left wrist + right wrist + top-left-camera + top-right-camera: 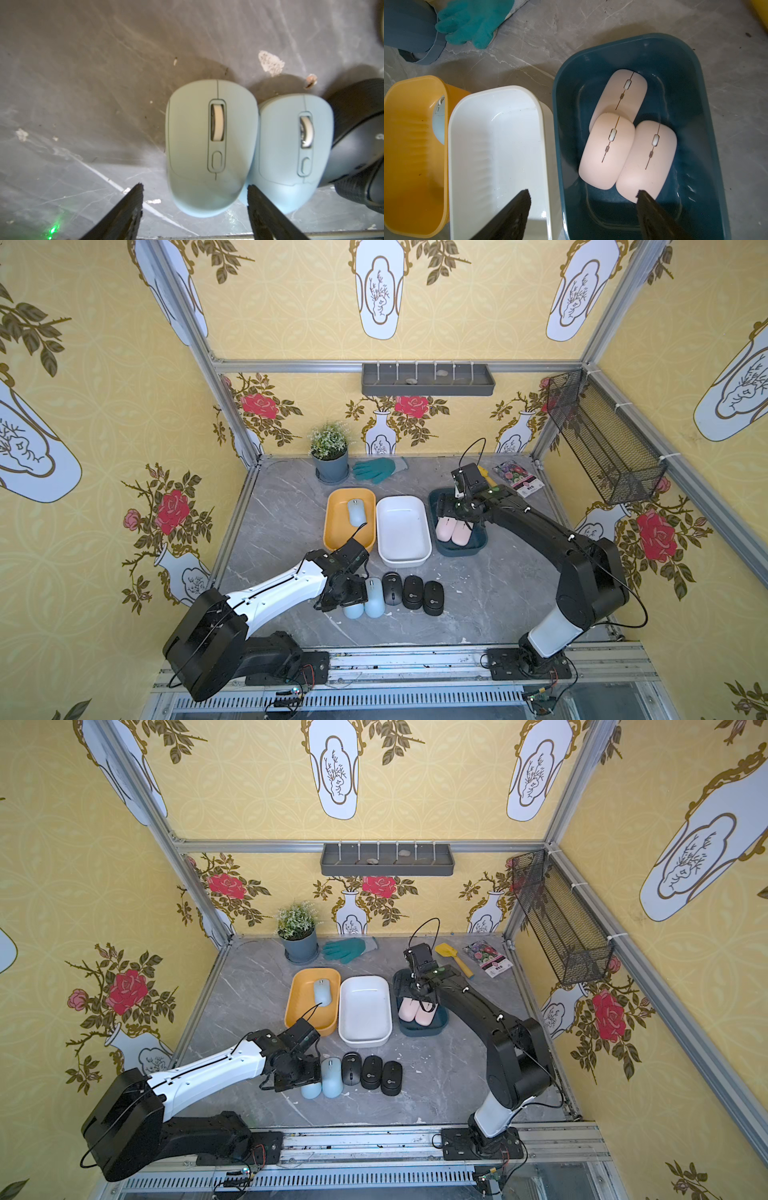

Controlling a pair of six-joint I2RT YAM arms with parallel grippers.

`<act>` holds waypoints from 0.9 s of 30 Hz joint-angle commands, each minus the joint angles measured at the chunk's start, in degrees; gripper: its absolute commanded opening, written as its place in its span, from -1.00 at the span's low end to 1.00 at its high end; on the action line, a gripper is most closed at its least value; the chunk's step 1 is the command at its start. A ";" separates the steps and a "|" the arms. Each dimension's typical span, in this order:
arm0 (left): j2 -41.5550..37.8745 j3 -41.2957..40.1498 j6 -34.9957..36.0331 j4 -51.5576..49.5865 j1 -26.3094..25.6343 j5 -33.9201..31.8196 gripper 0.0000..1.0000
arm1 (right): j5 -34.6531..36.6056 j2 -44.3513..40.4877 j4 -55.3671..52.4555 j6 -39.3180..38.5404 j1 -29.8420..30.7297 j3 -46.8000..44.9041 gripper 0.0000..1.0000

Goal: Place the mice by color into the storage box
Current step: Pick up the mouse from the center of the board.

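Observation:
Two pale blue mice (pixel 209 145) (pixel 291 149) lie side by side at the table front, next to three black mice (pixel 413 592). My left gripper (pixel 195 187) hovers low over them, open, and the near end of one blue mouse sits between its fingertips with a gap on one side. A third blue mouse (pixel 356 512) lies in the yellow box (pixel 332 531). The white box (pixel 403 531) holds nothing. Three pale pink mice (pixel 629 145) rest in the teal box (pixel 695 124). My right gripper (pixel 583 192) hangs open above the white and teal rims.
At the back stand a potted plant (pixel 330 456), a green glove (pixel 376 469), a yellow trowel (pixel 453 959) and a seed packet (pixel 517 479). A wire basket (pixel 598 443) hangs on the right wall, a grey shelf (pixel 428 379) on the back wall.

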 commanded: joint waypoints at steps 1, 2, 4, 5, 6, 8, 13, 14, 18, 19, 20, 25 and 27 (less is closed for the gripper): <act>1.30 0.44 -0.43 -0.43 0.00 -1.98 0.59 | 0.47 0.42 0.20 -0.20 0.07 -0.01 0.65; 1.66 0.54 -0.27 -0.52 -0.02 -2.23 0.59 | 0.44 0.50 0.25 -0.12 0.07 -0.10 0.65; 2.41 0.60 -0.05 -0.43 0.01 -2.50 0.57 | 0.23 0.67 0.26 -0.14 0.08 -0.27 0.65; 2.59 0.60 0.03 -0.38 0.00 -2.52 0.56 | 0.13 0.73 0.30 0.01 0.08 -0.28 0.65; 2.80 0.44 0.04 -0.20 0.01 -2.55 0.56 | 0.13 0.73 0.37 0.01 0.08 -0.28 0.65; 2.94 0.00 -0.16 0.31 0.00 -2.61 0.52 | 0.07 0.90 0.48 -0.03 0.08 -0.28 0.65; 3.62 -0.87 -0.42 2.26 0.01 -2.96 0.50 | -0.18 1.43 0.72 -0.06 0.08 0.00 0.65; 3.93 -0.83 -0.31 2.55 0.01 -3.20 0.50 | -0.30 1.54 0.68 -0.09 0.08 0.06 0.65; 6.32 -0.31 0.30 3.59 0.00 -3.49 0.54 | -0.26 1.83 0.34 -0.17 0.08 0.49 0.65; 6.98 -0.20 0.43 3.69 0.01 -3.47 0.56 | -0.18 1.91 0.28 -0.22 0.08 0.61 0.65; 7.55 -0.25 0.52 3.86 0.01 -3.40 0.57 | -0.12 1.88 0.28 -0.17 0.08 0.61 0.65; 8.26 -0.28 0.51 4.04 0.01 -4.28 0.52 | -0.04 1.97 0.08 -0.26 0.08 0.85 0.65; 7.15 -0.54 0.51 4.09 0.01 -4.88 0.46 | -0.04 2.15 0.12 -0.25 0.08 0.95 0.65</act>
